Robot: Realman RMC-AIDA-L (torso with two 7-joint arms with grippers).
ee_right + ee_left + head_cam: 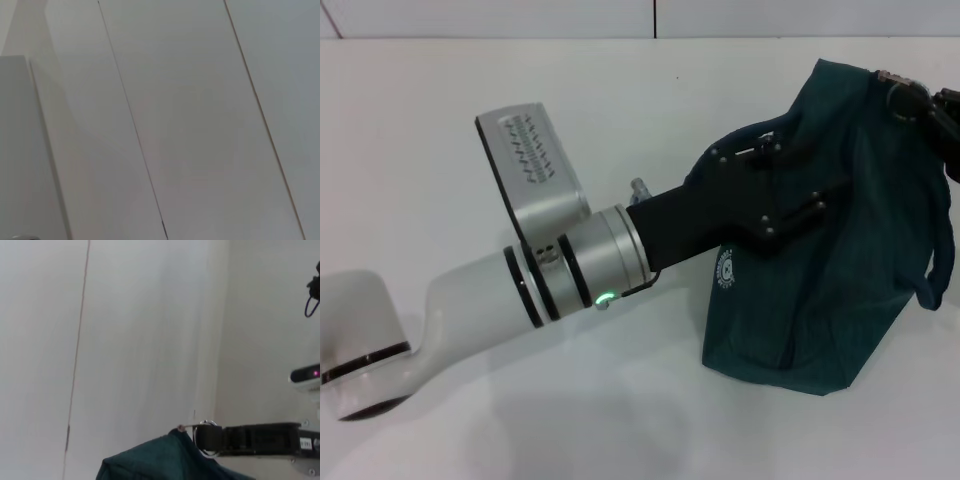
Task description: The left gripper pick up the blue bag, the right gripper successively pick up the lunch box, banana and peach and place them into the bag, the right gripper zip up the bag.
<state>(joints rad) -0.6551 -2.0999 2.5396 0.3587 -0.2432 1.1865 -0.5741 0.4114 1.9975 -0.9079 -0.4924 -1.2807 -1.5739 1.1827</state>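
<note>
Looking at your head view: blue bag (840,250) stands on white surface (620,420), right of centre. Left tool (775,185) lies against bag's near-left side; whether its fingers pinch fabric, cannot tell. Right tool (910,100) at bag's far-right top corner, clamped on zipper ring pull (206,426).

**Bag between my two grippers**

The blue bag (840,230) sits on the table (440,120), just ahead of my left gripper (795,175), which reaches across its near side. My right gripper (910,100) is at the bag's far top corner, beyond my left.
</note>
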